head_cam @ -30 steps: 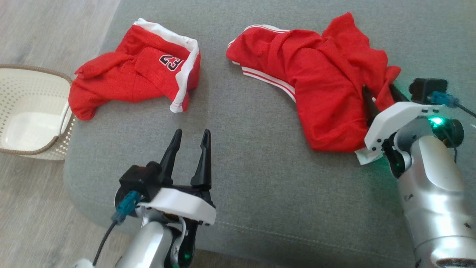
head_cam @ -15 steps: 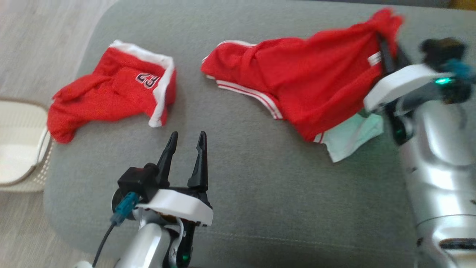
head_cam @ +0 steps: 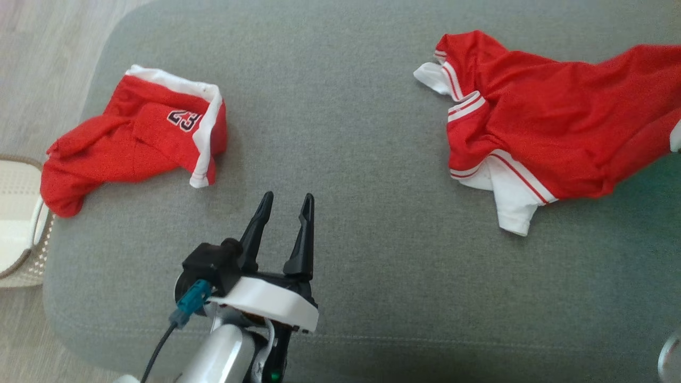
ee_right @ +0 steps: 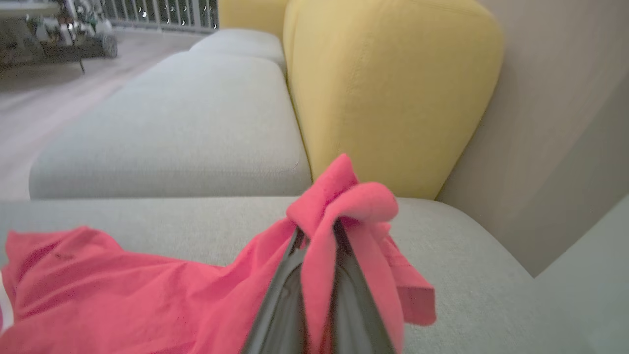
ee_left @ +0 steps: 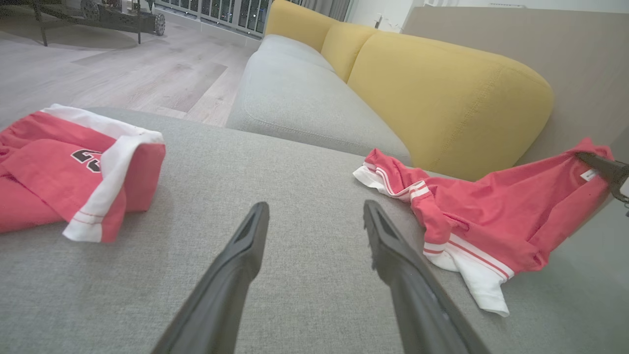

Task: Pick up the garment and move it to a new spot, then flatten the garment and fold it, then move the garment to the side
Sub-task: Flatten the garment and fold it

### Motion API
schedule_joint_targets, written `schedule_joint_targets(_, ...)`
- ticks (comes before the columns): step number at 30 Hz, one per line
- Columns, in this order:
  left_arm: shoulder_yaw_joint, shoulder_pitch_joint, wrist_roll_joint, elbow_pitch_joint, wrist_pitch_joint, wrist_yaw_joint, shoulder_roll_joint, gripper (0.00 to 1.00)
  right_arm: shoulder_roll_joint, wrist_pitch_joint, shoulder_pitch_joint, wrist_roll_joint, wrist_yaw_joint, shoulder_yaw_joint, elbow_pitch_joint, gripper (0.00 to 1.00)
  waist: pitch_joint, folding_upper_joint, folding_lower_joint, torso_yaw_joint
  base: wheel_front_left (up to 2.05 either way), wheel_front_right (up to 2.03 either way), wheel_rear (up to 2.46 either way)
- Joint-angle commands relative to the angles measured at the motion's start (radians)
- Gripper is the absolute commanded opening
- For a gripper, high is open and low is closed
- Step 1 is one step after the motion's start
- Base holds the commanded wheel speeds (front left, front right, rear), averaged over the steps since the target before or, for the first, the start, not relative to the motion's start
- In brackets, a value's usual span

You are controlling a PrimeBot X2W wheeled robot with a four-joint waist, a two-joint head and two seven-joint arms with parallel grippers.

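**A:** What takes up most of the scene?

**B:** A grey seat cushion [head_cam: 340,133], wide and flat, with pale wooden floor [head_cam: 32,58] past its left edge. In the left wrist view a yellow backrest [ee_left: 442,88] rises at the far side, towards the right.

**A:** And the garment?

**B:** The red garment [head_cam: 542,122] with white striped trim lies on the right half of the cushion, towards the far side. Its white-edged sleeve ends rest on the cushion, pointing left and near. Its right end runs off the right edge of the head view. In the left wrist view that right end is raised clear of the cushion, drawn up to a dark finger beside a small white label.

**A:** Anything else red?

**B:** A second red garment [head_cam: 133,138], crumpled, with a white band and the number 23. It lies at the left side of the cushion, well apart from the first. Further left, on the floor just beside the cushion, stands a cream perforated basket [head_cam: 32,260].

**A:** The grippers?

**B:** The right gripper [ee_right: 318,241] is clamped on a bunched fold of the red garment, with cloth flopping over its fingertips. The left gripper [head_cam: 288,197] hovers at the near middle of the cushion, between the two garments. Its fingers are spread apart and point towards the far side.
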Motion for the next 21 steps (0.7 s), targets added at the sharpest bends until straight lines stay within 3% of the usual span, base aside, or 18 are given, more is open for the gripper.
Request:
schedule_joint_targets(1, 0.025, -0.042, 0.002, -0.035, -0.006, -0.002, 0.001, 1.0, -0.009, 0.028, -0.052, -0.063, 0.0, 0.005, -0.016, 0.49, 0.017, -0.0001, 0.0, 0.007, 0.0, 0.0, 0.0)
schedule_joint_targets(2, 0.023, -0.044, 0.002, -0.034, -0.006, -0.003, 0.001, 1.0, -0.01, 0.043, -0.056, -0.094, 0.0, -0.017, -0.009, 1.0, 0.022, -0.0001, 0.0, 0.01, 0.0, 0.0, 0.0)
schedule_joint_targets(7, 0.027, -0.047, 0.002, -0.026, -0.006, 0.0, 0.001, 1.0, 0.046, 0.022, -0.069, -0.188, 0.0, -0.077, -0.007, 1.0, 0.017, -0.0001, 0.0, 0.003, 0.0, 0.0, 0.0)
schedule_joint_targets(13, 0.049, -0.045, 0.011, -0.019, -0.006, -0.001, 0.001, 1.0, 0.136, -0.06, -0.047, -0.178, 0.0, -0.063, -0.008, 1.0, -0.031, -0.0001, 0.0, -0.05, 0.0, 0.0, 0.0)
schedule_joint_targets(19, 0.072, -0.032, 0.012, -0.014, -0.006, -0.001, 0.001, 1.0, 0.177, -0.127, 0.036, 0.013, 0.0, 0.077, -0.068, 1.0, -0.08, -0.0001, 0.0, -0.132, 0.0, 0.0, 0.0)
schedule_joint_targets(21, 0.082, -0.028, 0.003, -0.009, -0.006, -0.003, 0.001, 1.0, 0.178, -0.14, 0.14, 0.205, 0.0, 0.199, -0.142, 1.0, -0.09, -0.0001, 0.0, -0.17, 0.0, 0.0, 0.0)
